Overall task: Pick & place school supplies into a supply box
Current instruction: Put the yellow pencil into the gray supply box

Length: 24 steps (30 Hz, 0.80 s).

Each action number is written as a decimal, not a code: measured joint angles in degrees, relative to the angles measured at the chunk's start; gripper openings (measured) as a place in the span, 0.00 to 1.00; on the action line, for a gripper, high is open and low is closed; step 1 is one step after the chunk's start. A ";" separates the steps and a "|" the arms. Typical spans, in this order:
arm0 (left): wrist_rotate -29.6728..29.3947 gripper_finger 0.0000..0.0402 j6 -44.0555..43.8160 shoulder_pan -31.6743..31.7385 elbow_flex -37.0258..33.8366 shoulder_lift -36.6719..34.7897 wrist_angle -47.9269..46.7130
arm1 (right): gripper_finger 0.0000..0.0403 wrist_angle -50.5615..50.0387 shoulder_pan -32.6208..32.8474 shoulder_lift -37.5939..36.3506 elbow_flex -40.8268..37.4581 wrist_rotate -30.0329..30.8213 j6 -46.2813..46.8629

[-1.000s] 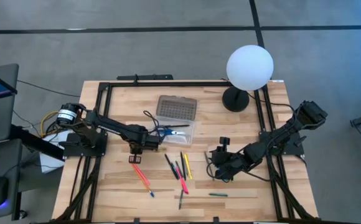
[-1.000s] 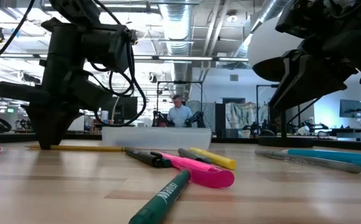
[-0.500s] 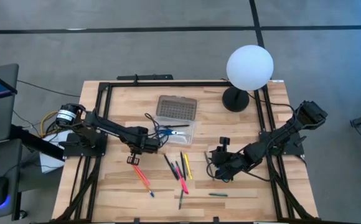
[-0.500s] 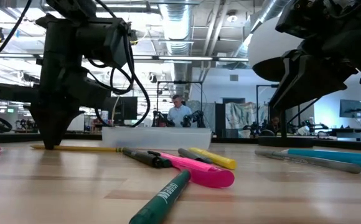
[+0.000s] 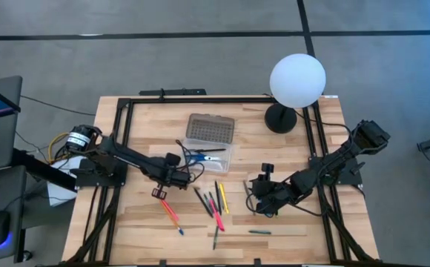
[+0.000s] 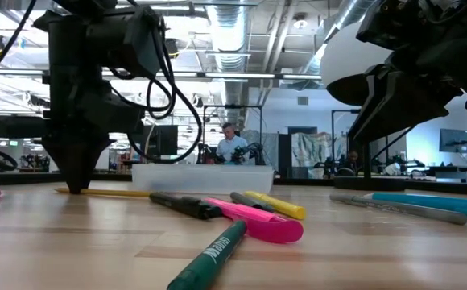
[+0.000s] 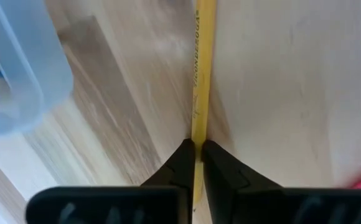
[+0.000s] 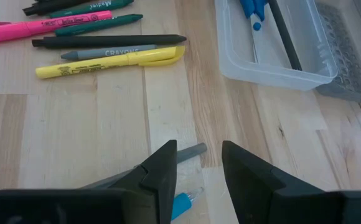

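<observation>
My left gripper (image 5: pixel 172 180) points down at the table, just near of the supply box, and is shut on a thin yellow pencil (image 6: pixel 109 192). The supply box (image 5: pixel 213 154) is a clear case, its grey dotted lid (image 5: pixel 210 128) open toward the far edge; blue-handled scissors (image 5: pixel 199 156) lie in it. Black, pink, green and yellow pens (image 5: pixel 213 199) lie on the wood near of the box. My right gripper (image 8: pixel 199 165) hangs open at the right (image 5: pixel 263 204), above a grey pen (image 8: pixel 190 152) and touching nothing. My left gripper pinches the yellow pencil (image 7: pixel 199 134) between its two fingertips (image 7: pixel 182 158), near one end of it. The fingers come from above, pointing down, and lie across the pencil. The pencil lies flat on the table (image 6: pixel 129 192), reaching away from the fingers toward the pens.
A red-orange pencil (image 5: pixel 168 210) lies near of my left gripper, a green pen (image 5: pixel 259 232) toward the near edge. A white globe lamp (image 5: pixel 296 80) stands at the far right corner. A black frame (image 5: pixel 122 148) runs along the table's sides.
My left gripper has shifted a little toward the table's right and near edges and has turned about its own axis. The yellow pencil on the table has swung with it. My right arm has kept still.
</observation>
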 joint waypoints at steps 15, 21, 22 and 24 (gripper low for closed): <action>-1.01 0.02 -4.15 -4.31 0.11 0.04 4.50 | 0.30 0.02 0.00 0.00 0.00 0.00 0.00; -0.50 0.01 -4.56 -4.33 0.11 0.02 6.26 | 0.30 0.02 0.00 0.00 0.00 -0.02 0.80; -0.38 0.01 -4.63 -4.33 0.11 -0.04 6.64 | 0.30 0.01 0.00 0.00 0.00 -0.02 0.90; -0.20 0.00 -5.00 -4.33 0.10 -0.34 7.61 | 0.30 0.01 0.00 0.00 0.00 -0.02 0.96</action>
